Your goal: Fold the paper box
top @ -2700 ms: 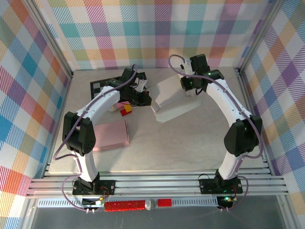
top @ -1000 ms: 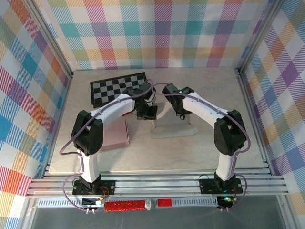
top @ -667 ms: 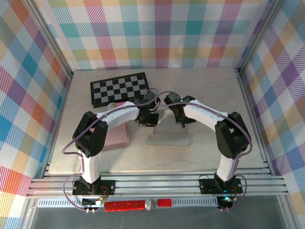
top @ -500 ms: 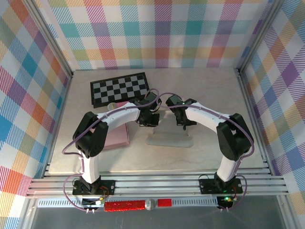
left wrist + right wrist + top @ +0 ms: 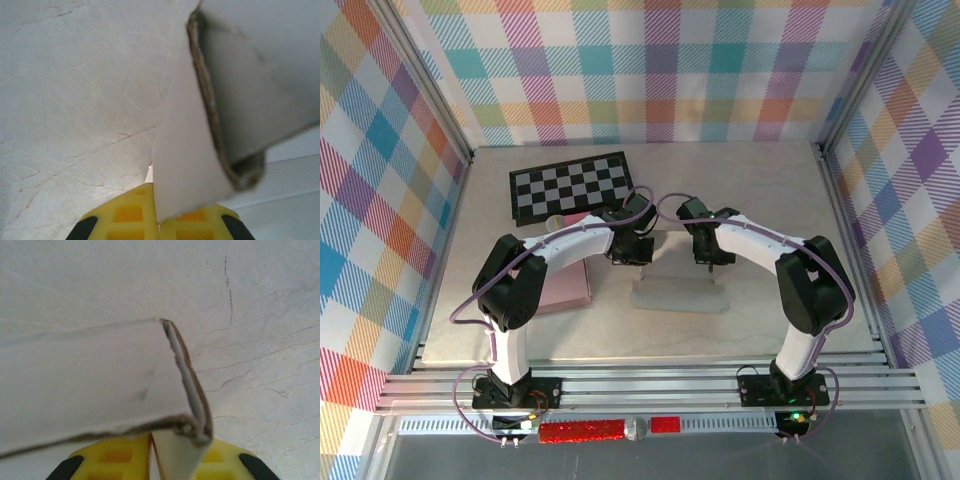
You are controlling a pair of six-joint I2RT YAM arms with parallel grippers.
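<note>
The paper box (image 5: pixel 678 292) lies as a pale, partly folded sheet of cardboard on the tabletop (image 5: pixel 760 200), near the middle and a little towards the near edge. Both arms reach in over its far edge. The left gripper (image 5: pixel 628 252) is at the box's far left corner and the right gripper (image 5: pixel 712 258) at its far right corner.

In the left wrist view, a white flap of the paper box (image 5: pixel 250 75) runs down into the left gripper (image 5: pixel 157 220). Its yellow jaws are pressed together on that flap, with the marbled tabletop (image 5: pixel 75 100) behind.

In the right wrist view, a doubled edge of the paper box (image 5: pixel 85 380) shows its brown cut side. One flap drops between the yellow jaws of the right gripper (image 5: pixel 175 455), but I cannot tell whether they press on it.

A black-and-white checkerboard (image 5: pixel 570 185) lies far left on the tabletop. A pink flat pad (image 5: pixel 568 288) lies just left of the box, partly under the left arm.
</note>
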